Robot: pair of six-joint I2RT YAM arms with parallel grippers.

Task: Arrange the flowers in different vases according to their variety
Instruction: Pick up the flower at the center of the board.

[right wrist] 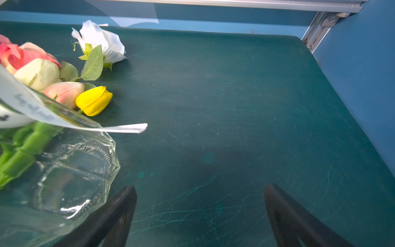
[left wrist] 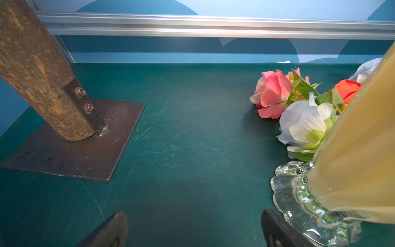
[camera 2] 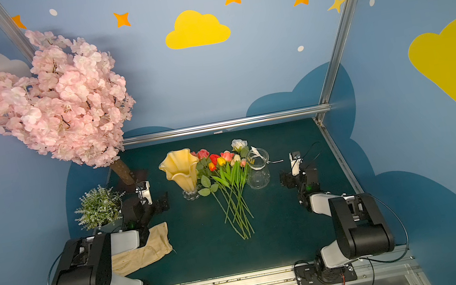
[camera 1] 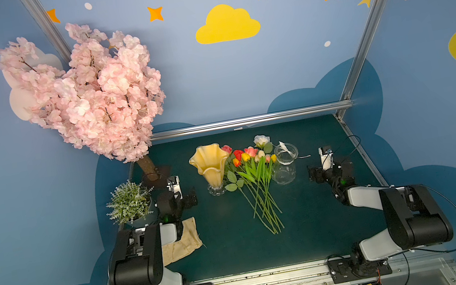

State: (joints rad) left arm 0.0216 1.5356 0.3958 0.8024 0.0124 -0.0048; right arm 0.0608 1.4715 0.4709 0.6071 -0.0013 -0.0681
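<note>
Green counter (camera 1: 315, 229) took up most of the scene, and the big pink tree (camera 1: 85, 95) stood off beyond the left hand (left wrist: 194, 213), a bit to its outer side. The flowers (camera 1: 255, 176) were lying in one loose bunch on the counter, about midway between the two hands, blooms pointing away from them. The yellow vase (camera 1: 210, 165) stood upright just to the right of the left hand. The glass vase (camera 1: 286, 164) stood upright just left of the right hand (right wrist: 199, 187). Both hands were spread wide, nothing in them, low over the counter.
</note>
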